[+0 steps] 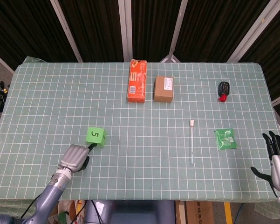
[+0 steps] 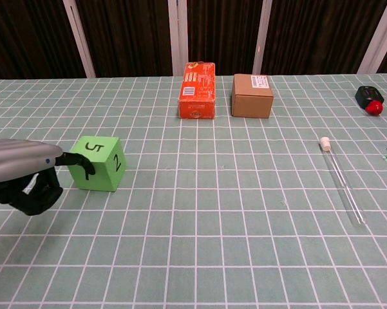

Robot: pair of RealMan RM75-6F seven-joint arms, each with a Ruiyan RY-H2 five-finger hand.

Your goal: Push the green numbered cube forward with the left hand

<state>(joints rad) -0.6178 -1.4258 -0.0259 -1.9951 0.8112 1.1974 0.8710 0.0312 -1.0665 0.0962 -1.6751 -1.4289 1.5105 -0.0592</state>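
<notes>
— On the near left part of the table [image 1: 46, 93], what is going on?

— The left hand [image 1: 75, 157] is moving low with one black fingertip [image 2: 77, 161] touching the near face of the green cube [image 1: 96, 136], while its other fingers are curling under, grasping nothing. The cube is sitting flat, showing a 5 on top and a 2 on its side.

— And the right hand [image 1: 278, 157]?

— It is hanging at the table's near right edge, fingers spread, holding nothing. An orange box [image 1: 137, 80] and a brown box [image 1: 163, 88] are lying side by side far behind the cube.
</notes>
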